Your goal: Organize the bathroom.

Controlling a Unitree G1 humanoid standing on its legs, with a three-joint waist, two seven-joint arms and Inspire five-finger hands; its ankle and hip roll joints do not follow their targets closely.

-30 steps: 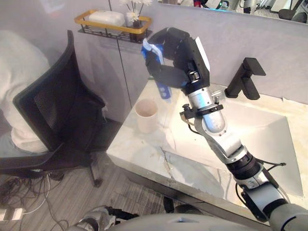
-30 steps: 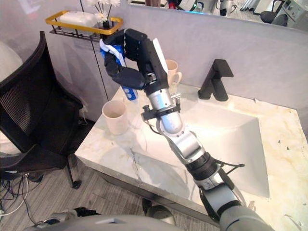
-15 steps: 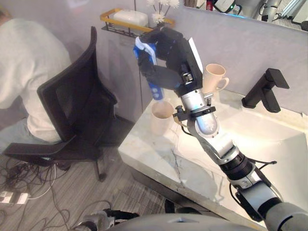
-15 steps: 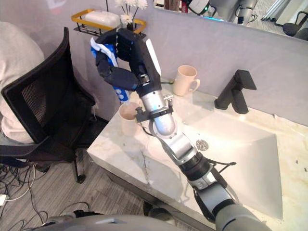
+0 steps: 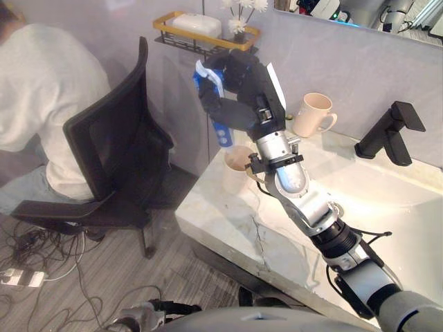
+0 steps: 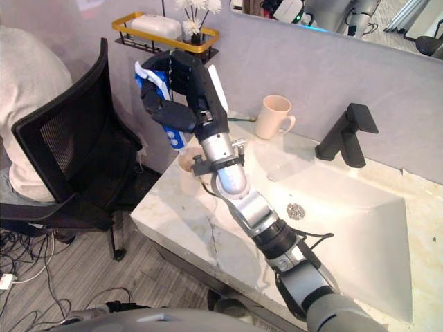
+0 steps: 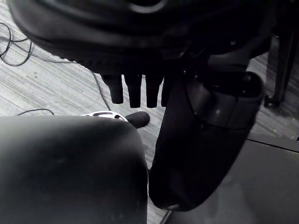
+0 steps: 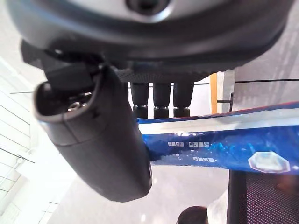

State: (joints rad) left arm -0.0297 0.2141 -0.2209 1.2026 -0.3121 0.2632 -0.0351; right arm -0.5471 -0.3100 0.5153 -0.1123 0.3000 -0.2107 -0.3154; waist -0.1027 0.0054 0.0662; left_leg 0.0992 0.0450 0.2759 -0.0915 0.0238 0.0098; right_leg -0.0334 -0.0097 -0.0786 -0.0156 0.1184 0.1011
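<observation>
My right hand [image 5: 243, 97] is raised over the counter's left corner, shut on a blue and white toothpaste tube [image 5: 222, 133]. The tube hangs tip down just above a beige cup [image 5: 238, 160] that stands upright on the marble counter [image 5: 214, 214]. In the right wrist view the tube [image 8: 224, 140] lies across the curled fingers with the thumb [image 8: 93, 135] against it. My left hand [image 7: 140, 42] hangs low over the floor with its fingers [image 7: 140, 93] straight and nothing in it.
A cream mug [image 5: 313, 114] stands by the back wall, left of the black faucet [image 5: 394, 131] and the sink basin [image 5: 387, 200]. A gold-rimmed wall shelf [image 5: 208, 38] carries a white box and flowers. A black office chair [image 5: 111, 159] and a seated person [image 5: 41, 90] are at left.
The camera has swung left, bringing the chair and person further into view. My right hand has carried the tube from right of the cup to just above it.
</observation>
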